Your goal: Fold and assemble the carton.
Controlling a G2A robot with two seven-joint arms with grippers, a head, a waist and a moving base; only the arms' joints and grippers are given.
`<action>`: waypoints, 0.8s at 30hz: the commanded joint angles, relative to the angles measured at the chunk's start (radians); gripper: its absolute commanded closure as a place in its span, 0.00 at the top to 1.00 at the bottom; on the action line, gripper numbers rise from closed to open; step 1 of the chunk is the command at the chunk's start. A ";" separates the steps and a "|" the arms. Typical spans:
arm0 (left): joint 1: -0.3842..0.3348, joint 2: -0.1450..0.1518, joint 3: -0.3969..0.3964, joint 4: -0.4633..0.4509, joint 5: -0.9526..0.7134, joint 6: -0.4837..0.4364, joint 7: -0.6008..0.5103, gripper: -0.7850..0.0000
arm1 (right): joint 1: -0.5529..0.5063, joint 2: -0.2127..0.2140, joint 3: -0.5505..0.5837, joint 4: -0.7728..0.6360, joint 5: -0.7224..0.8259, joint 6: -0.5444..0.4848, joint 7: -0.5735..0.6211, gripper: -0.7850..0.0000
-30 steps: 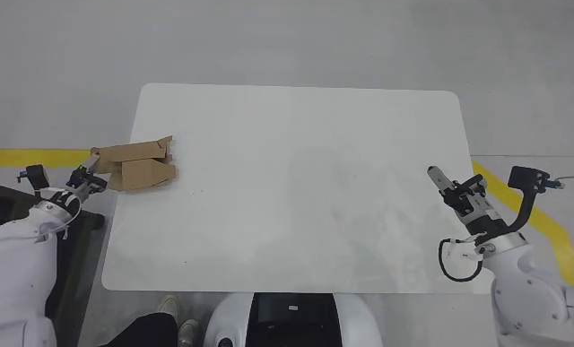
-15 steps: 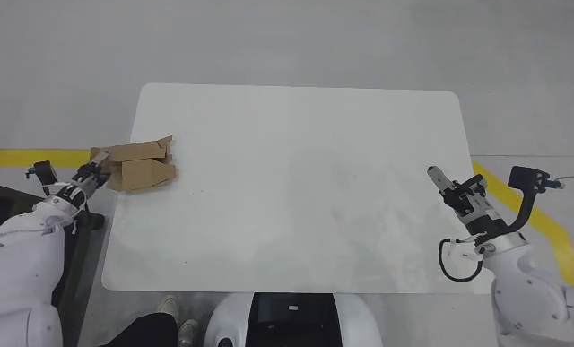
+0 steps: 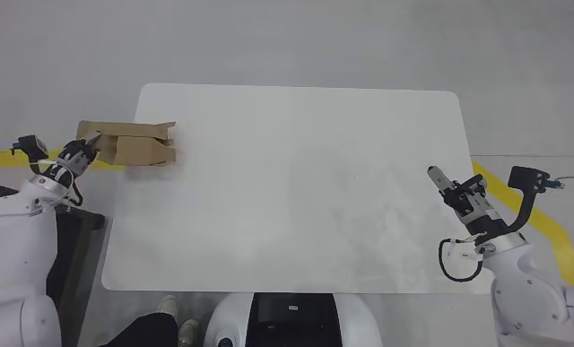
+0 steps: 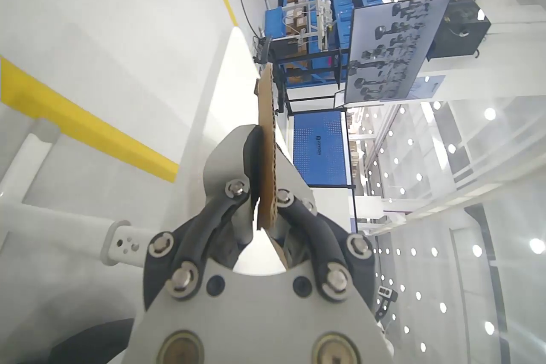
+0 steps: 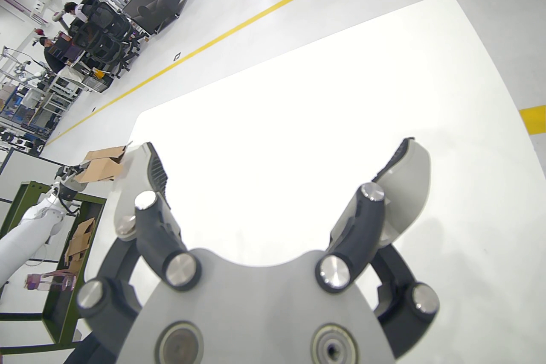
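Closest to me, the right gripper [image 3: 456, 181] hung over the white rounded-corner table [image 3: 296, 212] just inside its right edge, about midway along it. Its own wrist camera showed the right gripper [image 5: 277, 152] with both ribbed fingers spread wide and nothing between them, bare tabletop [image 5: 298, 84] under the gap.

Off the table's left edge, on the floor side, I could see a green-framed bin [image 5: 51, 254] with flat brown cardboard pieces [image 5: 79, 240] lying in it.

Farther out, toward the far left corner, the left gripper [image 3: 85, 151] sat beyond the left edge, off the table altogether. It was pinching the flattened brown corrugated cardboard carton [image 3: 134, 143] by one end. On the left wrist camera the left gripper [image 4: 266, 152] had its fingers pressed onto the carton's [image 4: 268, 135] edge, the fluted board standing straight up between them.

The carton [image 5: 102, 165] straddled the left edge near that far corner, one part over the tabletop, the gripped part hanging outside it. I could not tell whether it touched the surface.
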 commanded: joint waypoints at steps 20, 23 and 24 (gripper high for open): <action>-0.174 -0.134 0.233 -0.078 -0.092 -0.027 -0.017 0.00 | 0.000 0.000 0.000 0.000 0.000 0.000 0.000 1.00; -0.182 -0.157 0.272 -0.104 -0.115 -0.025 -0.027 0.00 | 0.000 0.000 0.000 0.000 0.000 0.000 0.000 1.00; -0.183 -0.165 0.285 -0.112 -0.125 -0.023 -0.031 0.00 | 0.000 0.000 0.000 0.000 0.000 0.000 0.000 1.00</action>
